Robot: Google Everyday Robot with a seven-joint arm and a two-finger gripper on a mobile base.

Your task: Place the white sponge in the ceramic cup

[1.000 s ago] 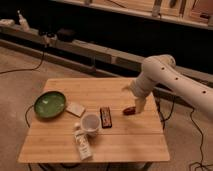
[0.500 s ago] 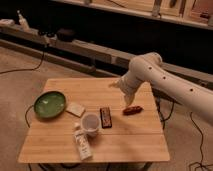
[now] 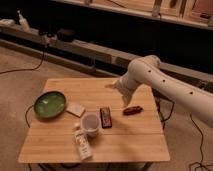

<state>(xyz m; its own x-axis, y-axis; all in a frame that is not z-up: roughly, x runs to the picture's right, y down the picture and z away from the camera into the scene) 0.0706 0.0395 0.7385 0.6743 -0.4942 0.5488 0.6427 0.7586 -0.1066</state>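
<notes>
The white sponge [image 3: 76, 109] is a small cream pad lying flat on the wooden table [image 3: 65, 150], just right of the green plate. The ceramic cup [image 3: 91, 123] stands upright and looks empty, a little to the right of and nearer than the sponge. My gripper [image 3: 124, 102] hangs from the white arm above the right half of the table, beside a small red object. It is well to the right of the cup and sponge and holds nothing that I can see.
A green plate [image 3: 50, 104] sits at the table's left. A white printed carton [image 3: 82, 144] lies near the front edge by the cup. A dark bar [image 3: 105, 117] lies right of the cup, and a red object [image 3: 132, 110] further right. Cables run along the floor.
The arm has swung left and further over the table, away from the right edge. The sponge, cup and other objects have not moved.
</notes>
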